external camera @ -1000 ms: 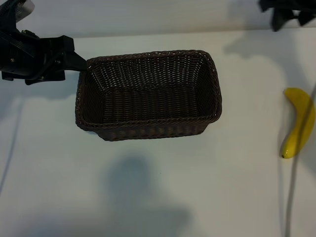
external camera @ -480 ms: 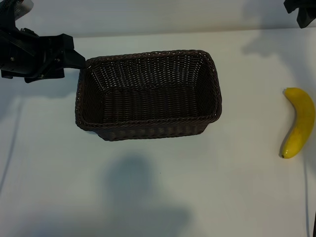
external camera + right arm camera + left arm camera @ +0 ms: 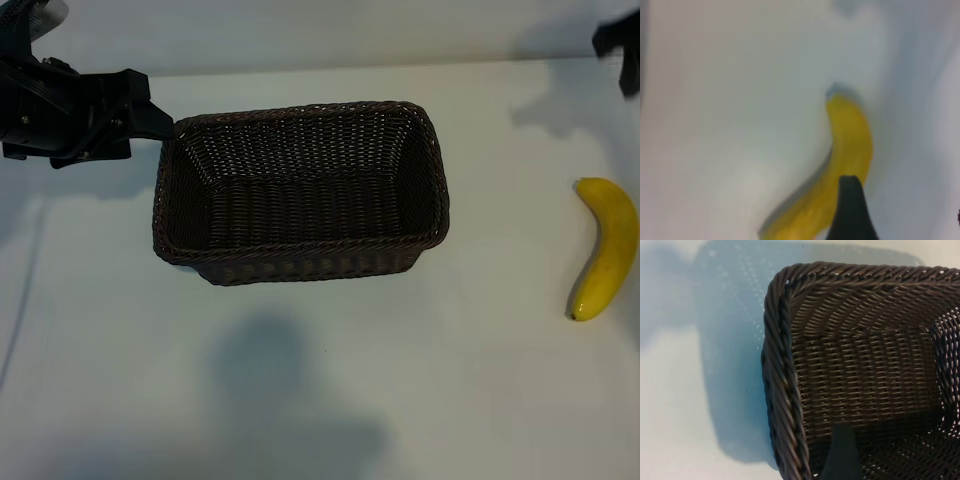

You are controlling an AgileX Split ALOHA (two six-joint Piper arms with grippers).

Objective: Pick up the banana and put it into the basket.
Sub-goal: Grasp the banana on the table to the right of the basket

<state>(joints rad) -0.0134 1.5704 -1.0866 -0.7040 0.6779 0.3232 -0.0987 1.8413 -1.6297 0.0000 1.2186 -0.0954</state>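
The banana (image 3: 605,248) lies on the white table at the far right, curved and bright yellow; it also fills the right wrist view (image 3: 847,165). My right gripper (image 3: 622,45) hangs open at the table's far right corner, above and beyond the banana, with one dark finger (image 3: 852,210) showing over the fruit and not touching it. The dark-brown wicker basket (image 3: 300,262) stands in the middle with nothing in it. My left gripper (image 3: 160,125) is open at the basket's far left corner. One of its fingers (image 3: 840,455) is above the rim (image 3: 782,390).
The white table (image 3: 450,380) stretches bare between basket and banana and along the near side. Shadows of the arms fall on it near the front and at the far right.
The right gripper has moved to the right along the far edge. A thin grey line that crossed the banana a second ago has gone. Left arm, basket and banana have not moved.
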